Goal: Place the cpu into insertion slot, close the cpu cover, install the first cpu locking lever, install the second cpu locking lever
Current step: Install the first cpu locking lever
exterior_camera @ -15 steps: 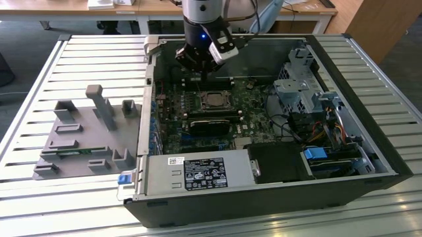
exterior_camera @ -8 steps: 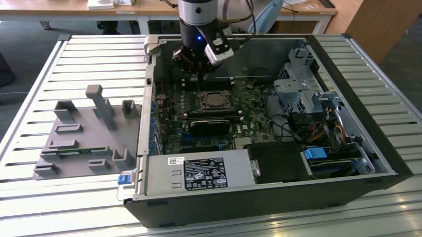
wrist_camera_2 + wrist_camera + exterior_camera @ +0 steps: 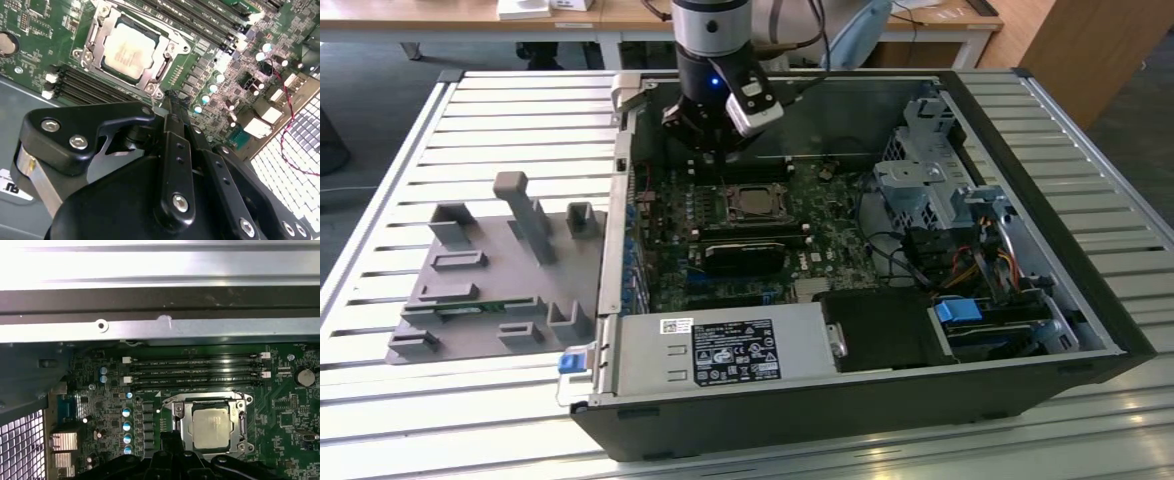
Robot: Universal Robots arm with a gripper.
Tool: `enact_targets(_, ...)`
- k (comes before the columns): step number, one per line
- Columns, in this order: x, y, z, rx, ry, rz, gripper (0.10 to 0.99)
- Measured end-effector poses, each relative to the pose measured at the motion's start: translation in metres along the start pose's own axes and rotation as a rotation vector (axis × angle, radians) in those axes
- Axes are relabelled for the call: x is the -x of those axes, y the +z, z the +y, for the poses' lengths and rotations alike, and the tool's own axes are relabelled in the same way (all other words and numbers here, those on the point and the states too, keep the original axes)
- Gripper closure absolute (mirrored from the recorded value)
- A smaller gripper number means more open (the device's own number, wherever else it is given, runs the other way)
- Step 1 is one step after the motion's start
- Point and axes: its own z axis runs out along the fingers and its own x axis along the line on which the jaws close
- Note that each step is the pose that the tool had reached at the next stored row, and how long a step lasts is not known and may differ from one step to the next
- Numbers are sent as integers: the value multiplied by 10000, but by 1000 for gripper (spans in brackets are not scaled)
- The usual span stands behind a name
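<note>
The small, flat, square cpu (image 3: 129,50) with the dull silver-grey metal top is sitting in the square black insertion slot (image 3: 159,70) on the green motherboard (image 3: 35,37); placing is judged done. The thin silver-grey metal cpu cover (image 3: 98,40), a frame with a square window, is lying flat around the chip; closing is judged done as well. Whether either locking lever is latched cannot be told; both are being counted as outstanding.

The black gripper (image 3: 169,97) is hanging over the board with its fingers drawn together on nothing visible; its tip is sitting just beside a corner of the socket frame in the second wrist view.

Writing: faint marks are showing on the chip's top, illegible; a white printed label (image 3: 734,352) is sitting on the grey metal power supply box (image 3: 654,362) in the exterior view, its print too small to make out.
</note>
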Motion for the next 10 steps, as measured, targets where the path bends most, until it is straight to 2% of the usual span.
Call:
enact_targets(5,-88,6,-5,-1,-1,0,980)
enact_targets(10,-135,15,-3,1,-1,1,980)
